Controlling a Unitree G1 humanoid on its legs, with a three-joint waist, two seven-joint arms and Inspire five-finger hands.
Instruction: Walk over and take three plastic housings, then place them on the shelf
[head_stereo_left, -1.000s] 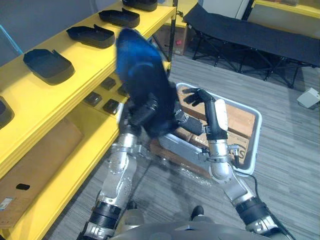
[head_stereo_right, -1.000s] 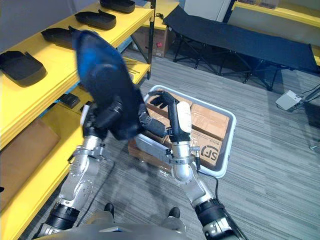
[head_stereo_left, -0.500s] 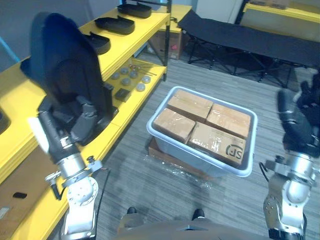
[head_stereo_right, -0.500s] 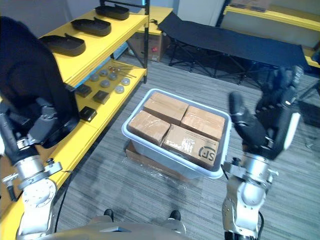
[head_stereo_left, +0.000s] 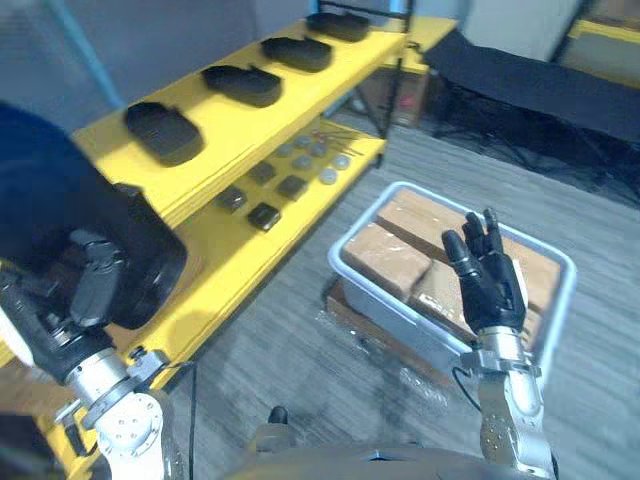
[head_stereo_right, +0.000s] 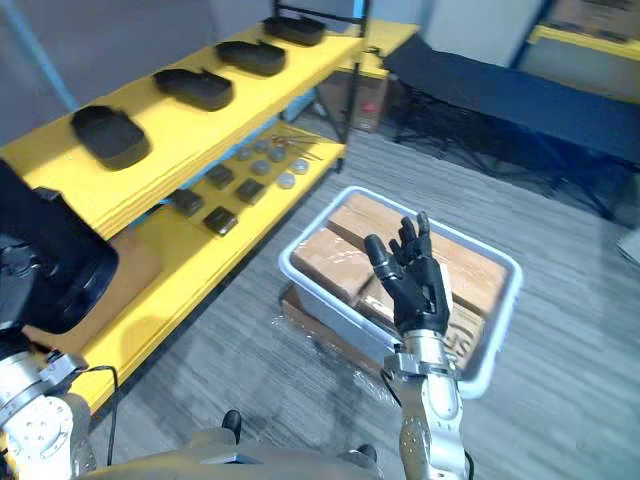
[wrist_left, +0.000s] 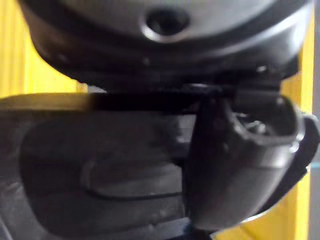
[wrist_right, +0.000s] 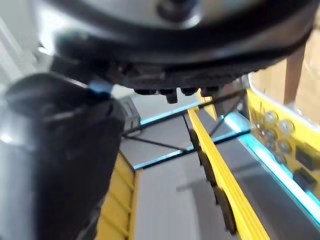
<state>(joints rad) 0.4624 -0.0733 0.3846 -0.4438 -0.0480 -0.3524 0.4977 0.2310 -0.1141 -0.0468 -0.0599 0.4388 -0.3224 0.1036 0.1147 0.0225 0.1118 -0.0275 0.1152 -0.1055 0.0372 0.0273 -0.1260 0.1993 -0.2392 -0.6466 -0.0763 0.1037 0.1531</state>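
Note:
A big dark plastic housing (head_stereo_left: 60, 225) is low at the left, in front of the yellow shelf (head_stereo_left: 250, 130). My left hand (head_stereo_left: 88, 290) is shut on its lower edge, fingers curled round it. Close up, the housing (wrist_left: 100, 165) shows dark past my left hand's thumb (wrist_left: 235, 165). Several more dark housings (head_stereo_left: 163, 130) lie in a row along the top board. My right hand (head_stereo_left: 487, 280) is raised over the tub, fingers straight and spread, holding nothing. In the other eye the housing (head_stereo_right: 45, 265) and my right hand (head_stereo_right: 415, 285) stand the same way.
A pale blue tub (head_stereo_left: 345, 262) packed with cardboard boxes (head_stereo_left: 385, 255) stands on the grey floor to the right of the shelf. Small dark blocks (head_stereo_left: 265, 215) and round discs (head_stereo_left: 320, 160) lie on the lower board. A black folding cot (head_stereo_left: 530, 85) stands at the back right.
The camera has turned. My right hand came away from the housing and straightened its fingers. My left hand carried the housing alone, off from above the tub to the shelf side.

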